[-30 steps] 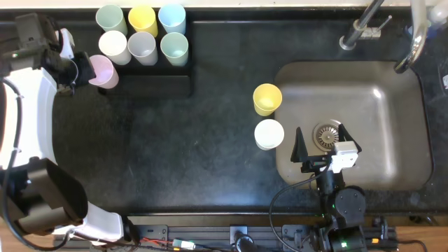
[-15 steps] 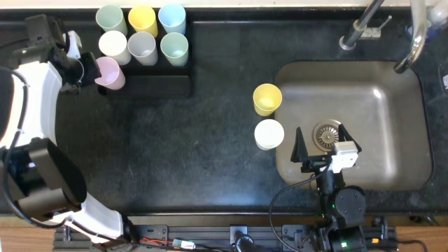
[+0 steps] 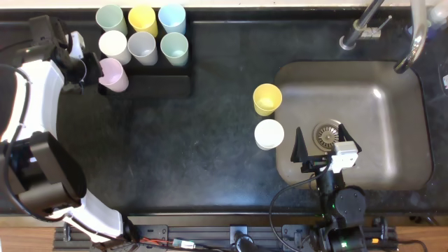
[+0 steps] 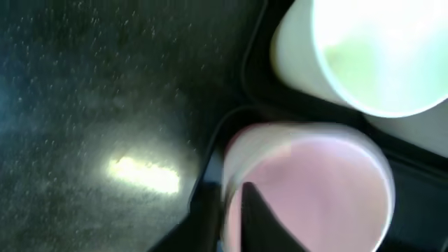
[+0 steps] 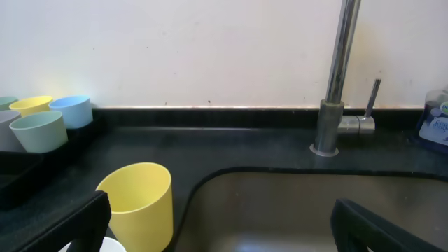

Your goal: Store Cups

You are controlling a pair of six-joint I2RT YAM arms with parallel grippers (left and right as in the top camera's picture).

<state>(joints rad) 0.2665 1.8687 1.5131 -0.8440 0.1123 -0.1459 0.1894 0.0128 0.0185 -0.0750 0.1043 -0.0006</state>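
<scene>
A pink cup (image 3: 113,74) stands at the front left corner of the black tray (image 3: 164,84), and my left gripper (image 3: 89,70) is open around its rim. In the left wrist view one finger (image 4: 255,217) is inside the pink cup (image 4: 315,189) and the other is outside its wall. Several more cups stand in the tray, among them a white cup (image 3: 113,45) right behind the pink one. A yellow cup (image 3: 267,99) and a white cup (image 3: 269,134) stand on the counter beside the sink. My right gripper (image 3: 323,141) is open and empty over the sink's near left part.
The steel sink (image 3: 392,105) takes up the right side, with a faucet (image 3: 360,28) behind it. In the right wrist view the yellow cup (image 5: 136,203) is close ahead and the faucet (image 5: 339,77) stands at the back wall.
My left gripper has carried the pink cup to the right, further onto the tray's front left corner. The right arm has not moved.
</scene>
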